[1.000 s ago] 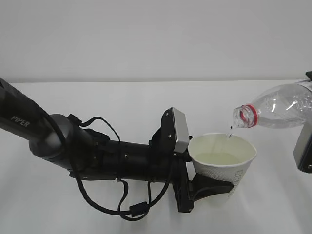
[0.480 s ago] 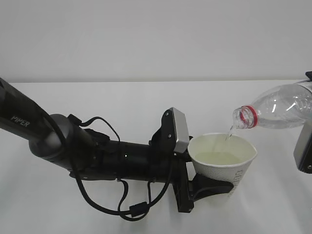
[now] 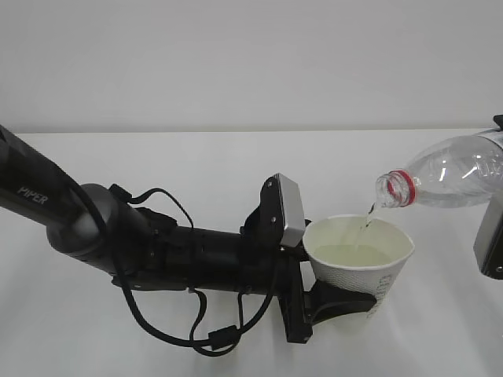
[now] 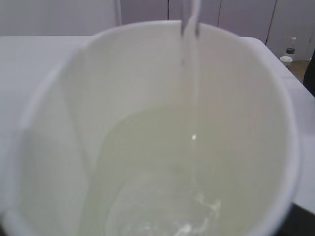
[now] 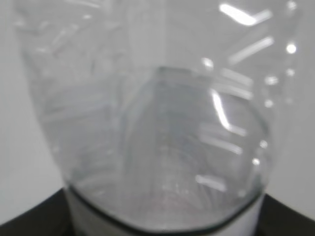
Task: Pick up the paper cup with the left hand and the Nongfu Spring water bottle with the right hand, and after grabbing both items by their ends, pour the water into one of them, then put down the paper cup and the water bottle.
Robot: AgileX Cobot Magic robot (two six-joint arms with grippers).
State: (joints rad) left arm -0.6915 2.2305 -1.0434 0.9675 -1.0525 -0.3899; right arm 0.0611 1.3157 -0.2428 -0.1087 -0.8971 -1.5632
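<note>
A: Count it for me, biggest thing first.

B: One white table point(image 3: 196, 165). Two arms: one left hand point(image 3: 334, 302) on the long black arm marked "PIPER", and one right hand point(image 3: 491, 236), of which only a grey-white block shows at the right edge of the exterior view. One Nongfu Spring water bottle point(image 3: 448, 174). One paper cup point(image 3: 360, 255). One thin stream of water point(image 3: 366, 217).

A: Where is the cup against the left fingers?

B: The black fingers point(image 3: 346, 302) are clamped on its lower part, one curving across the front near its base. The rim and most of the wall stand above them, and the grey camera block sits just beside the rim on the arm's side.

A: And the bottle against the right fingers?

B: I cannot see those fingertips. The bottle's body runs off toward that gripper, and the right wrist view is filled by clear ribbed plastic point(image 5: 147, 132) with black at the bottom corners. It reads as clamped on the bottle's far end.

A: Which way do they point?

B: The cup's long axis is near upright, mouth up. The bottle's long axis lies almost level, tipped slightly down, its red-ringed neck pointing left over the cup's rim, not touching it.

A: The water?

B: It falls from the neck into the cup point(image 4: 147, 123), down the far inner wall, joining a pale yellowish-green pool point(image 4: 162, 187) at the bottom.
</note>
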